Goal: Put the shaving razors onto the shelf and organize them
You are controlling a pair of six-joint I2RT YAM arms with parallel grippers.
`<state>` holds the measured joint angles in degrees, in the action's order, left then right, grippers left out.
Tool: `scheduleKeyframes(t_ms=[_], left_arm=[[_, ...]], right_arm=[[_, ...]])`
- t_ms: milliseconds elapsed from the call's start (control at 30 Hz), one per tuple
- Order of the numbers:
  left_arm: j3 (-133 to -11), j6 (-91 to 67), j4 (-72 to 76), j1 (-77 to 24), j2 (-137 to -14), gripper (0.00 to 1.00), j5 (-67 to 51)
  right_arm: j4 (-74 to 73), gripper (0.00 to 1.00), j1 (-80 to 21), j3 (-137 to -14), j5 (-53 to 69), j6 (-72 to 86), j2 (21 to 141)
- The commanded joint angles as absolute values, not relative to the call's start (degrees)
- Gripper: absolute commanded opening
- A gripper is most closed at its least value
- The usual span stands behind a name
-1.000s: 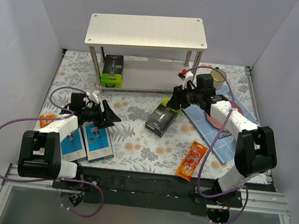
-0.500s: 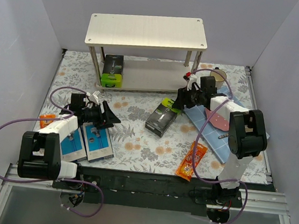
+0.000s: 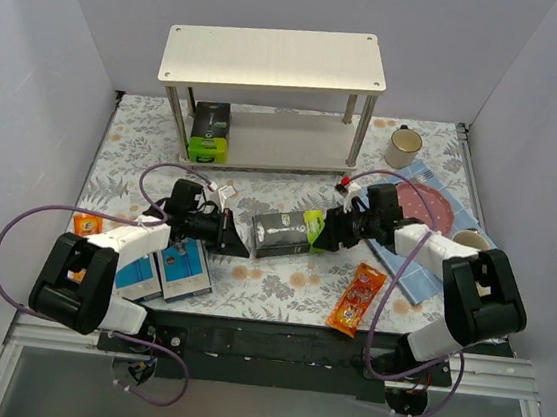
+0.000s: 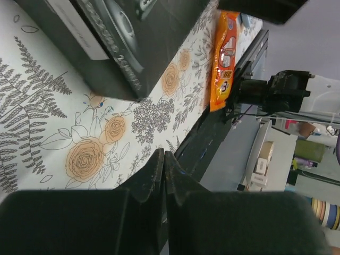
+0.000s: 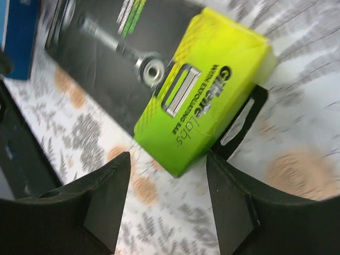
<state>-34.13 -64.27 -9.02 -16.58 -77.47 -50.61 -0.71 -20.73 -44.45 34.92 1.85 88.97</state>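
One black razor box with a lime-green end (image 3: 284,232) lies crosswise on the flowered cloth. My left gripper (image 3: 236,240) is shut and empty just off the box's black end; in the left wrist view its fingertips (image 4: 163,155) meet below the box (image 4: 122,42). My right gripper (image 3: 327,232) is open at the green end (image 5: 204,117), which lies just ahead of its spread fingers (image 5: 109,188). Another black-and-green box (image 3: 210,130) stands on the lower board of the shelf (image 3: 275,59). Two blue boxes (image 3: 161,270) lie at the near left, and orange packets lie at the left (image 3: 85,224) and right (image 3: 357,296).
A beige mug (image 3: 403,145) stands right of the shelf and another (image 3: 471,240) near the right arm. A pink plate (image 3: 426,199) rests on a blue tiled mat (image 3: 406,253). White walls close in the table on three sides.
My left arm swung right to the black box and its gripper shut. The box turned from slanted to crosswise and slid nearer, with my right gripper following to its green end.
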Motion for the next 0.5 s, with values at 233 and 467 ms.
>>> scheduleKeyframes(t_ms=[233, 467], left_arm=[[-40.0, -64.5, -7.1, -18.5, -87.5, 0.00, -42.5], [-47.2, -62.2, -7.3, -18.5, -94.5, 0.00, -37.1]], right_arm=[[3.0, 0.67, -25.0, -38.1, 34.6, 9.4, 78.9], [5.6, 0.67, -30.5, -40.0, 34.5, 11.4, 82.0]])
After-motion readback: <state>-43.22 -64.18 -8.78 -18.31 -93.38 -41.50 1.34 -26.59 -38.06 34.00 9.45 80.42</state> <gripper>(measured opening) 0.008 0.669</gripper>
